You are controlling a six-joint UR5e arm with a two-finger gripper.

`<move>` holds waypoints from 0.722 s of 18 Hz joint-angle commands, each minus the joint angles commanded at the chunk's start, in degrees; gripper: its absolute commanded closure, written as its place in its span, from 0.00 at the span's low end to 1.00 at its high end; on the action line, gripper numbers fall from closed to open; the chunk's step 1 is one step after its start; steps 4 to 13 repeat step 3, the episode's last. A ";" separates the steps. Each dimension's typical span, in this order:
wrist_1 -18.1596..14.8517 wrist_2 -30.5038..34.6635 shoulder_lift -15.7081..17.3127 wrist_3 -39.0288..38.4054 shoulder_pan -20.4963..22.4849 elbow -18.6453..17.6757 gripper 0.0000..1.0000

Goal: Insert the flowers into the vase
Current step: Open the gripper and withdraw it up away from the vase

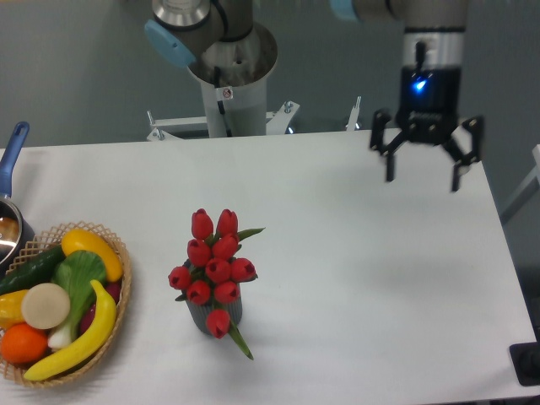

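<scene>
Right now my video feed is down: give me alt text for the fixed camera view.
A bunch of red flowers stands in a small dark vase on a white table. The open, empty end effector hangs high at upper right, well clear of them. A wicker basket of fruit sits at left.

Wicker basket of fruit at left; blue-handled pot behind it

No readable text, small sticker on the robot pedestal too blurred to make out
</scene>
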 joint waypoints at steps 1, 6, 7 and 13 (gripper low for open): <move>-3.52 1.33 0.27 5.27 1.14 0.88 0.00; -6.89 1.61 0.97 12.33 3.43 1.33 0.00; -6.89 1.61 0.97 12.33 3.43 1.33 0.00; -6.89 1.61 0.97 12.33 3.43 1.33 0.00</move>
